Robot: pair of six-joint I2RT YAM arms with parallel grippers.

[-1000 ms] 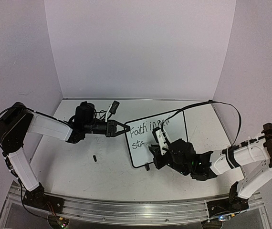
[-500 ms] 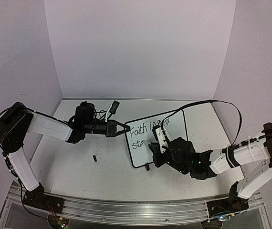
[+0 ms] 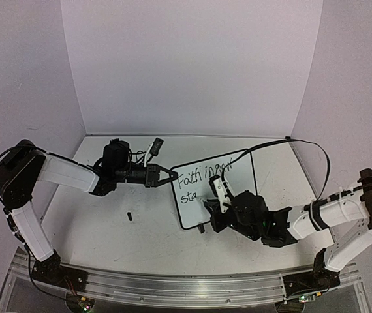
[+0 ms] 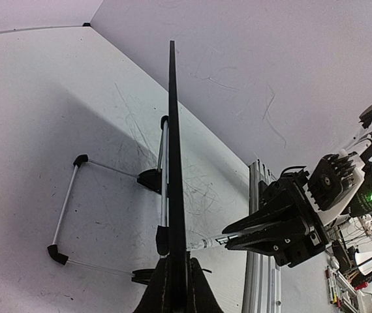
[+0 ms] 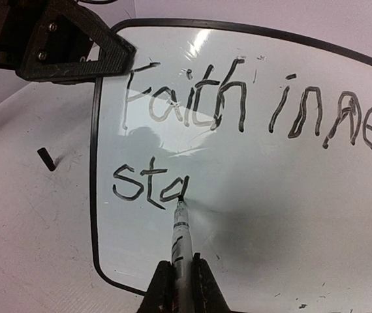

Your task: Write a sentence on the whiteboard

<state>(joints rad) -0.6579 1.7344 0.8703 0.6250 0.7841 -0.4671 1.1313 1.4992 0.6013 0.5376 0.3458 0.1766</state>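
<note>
Right gripper (image 5: 181, 266) is clamped on a marker (image 5: 181, 235), jaws pressed together around its barrel, and the black tip touches the whiteboard (image 5: 284, 215) at the foot of the last letter written. Left gripper (image 3: 167, 176) is closed on the board's left edge, one finger on each face of the thin black frame, which looks like a steadying hold. The whiteboard stands propped up on its feet in the middle of the worktop (image 3: 108, 228), between the two arms, its written face turned toward the right arm.

Of the sentence (image 5: 238, 107), the upper line reads "Faith in new", though its last letters run off the right wrist view. The lower line has only "sta" so far. So the first line looks done and the second is barely begun: that word seems unfinished, and the rest of it, plus any closing stop, is left to write. Plenty of bare board lies to the right of the tip. A small black piece (image 3: 129, 216), perhaps the marker's cap, lies on the worktop left of the board.
</note>
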